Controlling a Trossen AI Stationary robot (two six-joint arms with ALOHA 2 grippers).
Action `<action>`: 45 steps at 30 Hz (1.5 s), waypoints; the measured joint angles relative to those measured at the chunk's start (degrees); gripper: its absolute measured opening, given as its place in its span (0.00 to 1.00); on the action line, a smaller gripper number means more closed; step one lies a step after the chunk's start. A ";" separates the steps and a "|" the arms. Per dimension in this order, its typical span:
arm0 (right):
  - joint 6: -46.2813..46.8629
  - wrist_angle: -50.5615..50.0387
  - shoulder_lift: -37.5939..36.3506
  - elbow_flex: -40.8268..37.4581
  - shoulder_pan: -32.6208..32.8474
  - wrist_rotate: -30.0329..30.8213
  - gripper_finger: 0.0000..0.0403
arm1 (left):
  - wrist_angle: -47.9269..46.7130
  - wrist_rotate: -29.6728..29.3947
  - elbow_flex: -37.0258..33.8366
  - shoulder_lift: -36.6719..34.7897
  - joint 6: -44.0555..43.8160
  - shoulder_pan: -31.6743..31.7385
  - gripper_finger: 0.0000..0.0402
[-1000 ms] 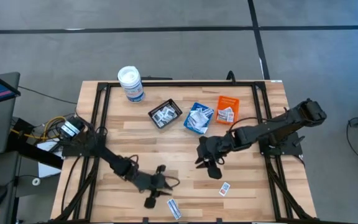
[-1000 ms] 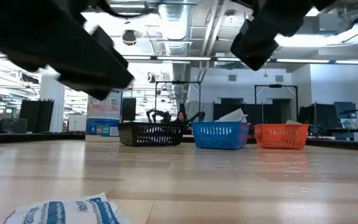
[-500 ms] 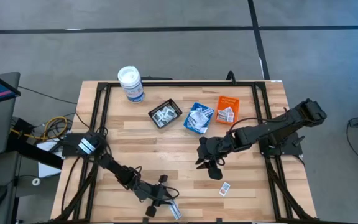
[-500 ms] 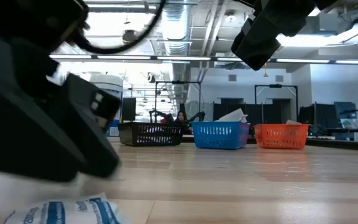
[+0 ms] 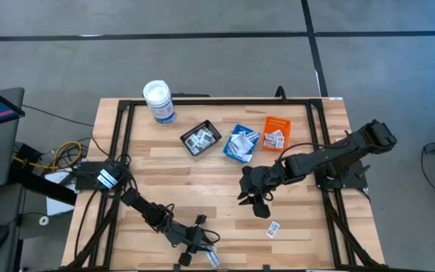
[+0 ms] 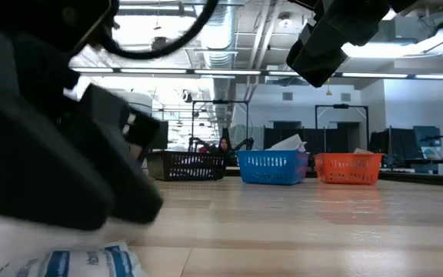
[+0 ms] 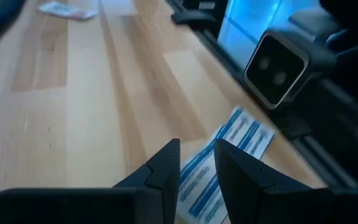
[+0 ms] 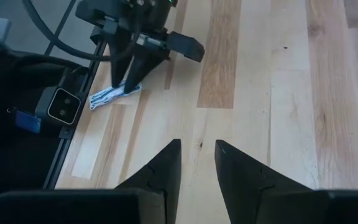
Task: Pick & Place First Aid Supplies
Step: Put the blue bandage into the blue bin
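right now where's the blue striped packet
In the high view the blue striped packet lies at the table's near edge, left of centre, right under the left gripper, with the low camera beside it.

A white round canister (image 5: 158, 101) with a blue label stands near the far left corner of the wooden bench (image 5: 165, 174). Right of it sit a black tray (image 5: 200, 138), a blue tray (image 5: 241, 143) and an orange tray (image 5: 276, 132) in a row.

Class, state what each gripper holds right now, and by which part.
Nothing is held. The left gripper hovers, fingers apart, over a blue-striped packet; the right gripper is empty.
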 joint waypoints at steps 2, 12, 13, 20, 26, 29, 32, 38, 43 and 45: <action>0.00 0.00 0.00 0.00 0.00 0.00 0.23 | 0.18 0.00 0.00 -0.48 -0.01 -0.02 0.25; 0.00 -0.02 0.00 -0.02 0.00 0.00 0.23 | -8.94 -1.11 0.27 -0.85 -4.80 -0.03 0.24; 0.02 -0.02 0.00 -0.02 0.00 -0.01 0.23 | -9.18 -2.02 0.26 -0.83 -4.80 -0.09 0.23; 0.00 0.00 0.00 -0.02 0.00 0.00 0.23 | -10.03 -2.49 0.16 -0.81 -3.08 1.04 0.03; -1.19 0.89 0.02 -0.02 0.00 3.70 0.23 | -10.60 -9.81 -0.02 -1.13 1.10 3.70 0.02; 4.15 0.36 0.03 -0.48 0.46 6.51 0.23 | -12.23 -15.35 -0.34 -2.89 4.37 5.25 0.01; 6.85 -0.40 0.30 -0.49 0.75 7.52 0.23 | -13.66 -16.66 -0.42 -5.54 6.95 6.84 0.01; 8.51 2.63 4.37 -0.33 1.14 10.12 0.23 | -17.93 -16.74 -0.36 -11.34 8.19 9.17 0.02; 9.52 7.69 11.31 0.23 0.10 8.89 0.23 | -18.53 -16.65 -0.20 -12.96 8.19 10.36 0.01; 9.73 8.96 13.93 1.41 -1.05 5.77 0.23 | -20.13 -16.59 -0.22 -12.72 8.19 10.54 0.01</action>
